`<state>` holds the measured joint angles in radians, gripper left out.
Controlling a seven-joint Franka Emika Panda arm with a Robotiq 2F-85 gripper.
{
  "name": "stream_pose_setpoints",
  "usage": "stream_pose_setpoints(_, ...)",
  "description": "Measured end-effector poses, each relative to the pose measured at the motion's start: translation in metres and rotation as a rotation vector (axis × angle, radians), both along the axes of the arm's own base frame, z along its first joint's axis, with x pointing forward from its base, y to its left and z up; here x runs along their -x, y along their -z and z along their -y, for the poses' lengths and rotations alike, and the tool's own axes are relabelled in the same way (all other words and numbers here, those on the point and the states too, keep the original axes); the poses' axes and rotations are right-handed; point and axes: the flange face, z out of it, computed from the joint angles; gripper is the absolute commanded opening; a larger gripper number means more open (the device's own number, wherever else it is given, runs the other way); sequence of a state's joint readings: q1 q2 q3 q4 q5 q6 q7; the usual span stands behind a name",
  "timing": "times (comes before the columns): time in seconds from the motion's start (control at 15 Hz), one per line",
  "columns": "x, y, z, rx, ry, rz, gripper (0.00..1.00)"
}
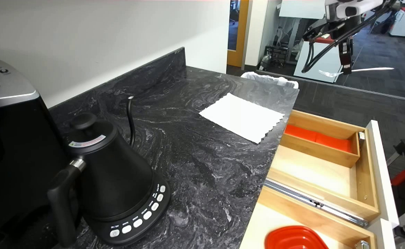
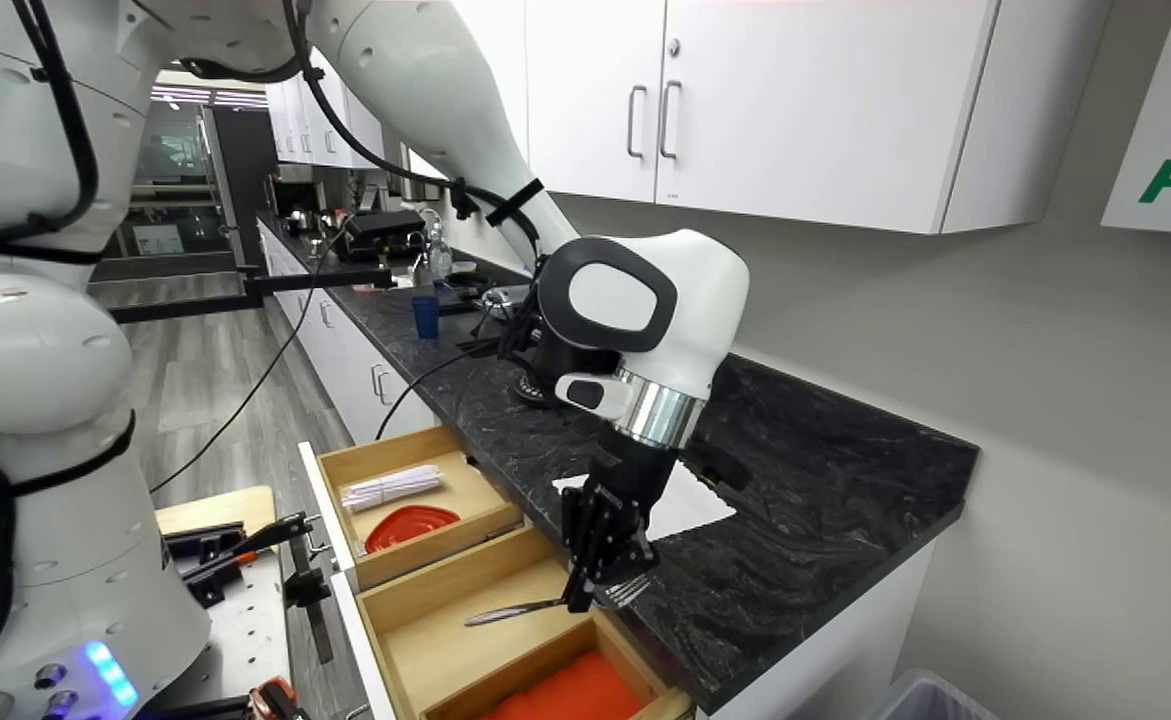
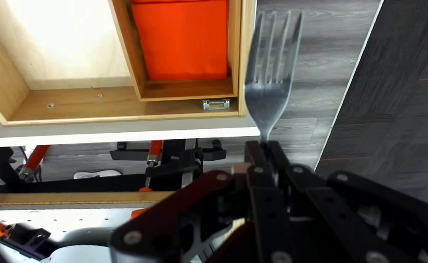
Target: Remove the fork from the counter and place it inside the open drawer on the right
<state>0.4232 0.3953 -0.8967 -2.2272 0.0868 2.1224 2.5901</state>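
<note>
Clamping silver four-tined fork [image 3: 267,93] in Robotiq gripper [image 3: 263,147], on handle just behind neck; held in air, upper right of wrist view, with tines toward frame top. Not yet in pale-wood drawer [image 3: 126,106], upper left. Should handle light, stiff, slick, hardly fragile; best pinched mid-handle, might swivel.

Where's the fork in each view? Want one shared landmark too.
In an exterior view: fork, upper right, crosswise in the hand, tines left.
In an exterior view: fork, low center, tines right.
Wrist view: fork, upper half, right of center, tines up.
Shared landmark: the orange-red lining in the drawer, below the fork in both exterior views, left of it in the wrist view.
</note>
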Motion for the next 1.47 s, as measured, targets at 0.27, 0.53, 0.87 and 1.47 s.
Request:
stream_pose_setpoints(0.27, 0.001, 0.028, -0.01, -0.063, -0.014, -0.024, 0.04)
stream_pose_setpoints(0.53, -0.003, 0.042, -0.005, -0.083, -0.012, 0.032, 0.04)
stream_pose_setpoints(0.87, -0.004, 0.048, 0.003, -0.096, 0.003, 0.078, 0.04)
stream_pose_setpoints(1.47, 0.0, 0.056, -0.002, -0.142, 0.017, 0.051, 0.04)
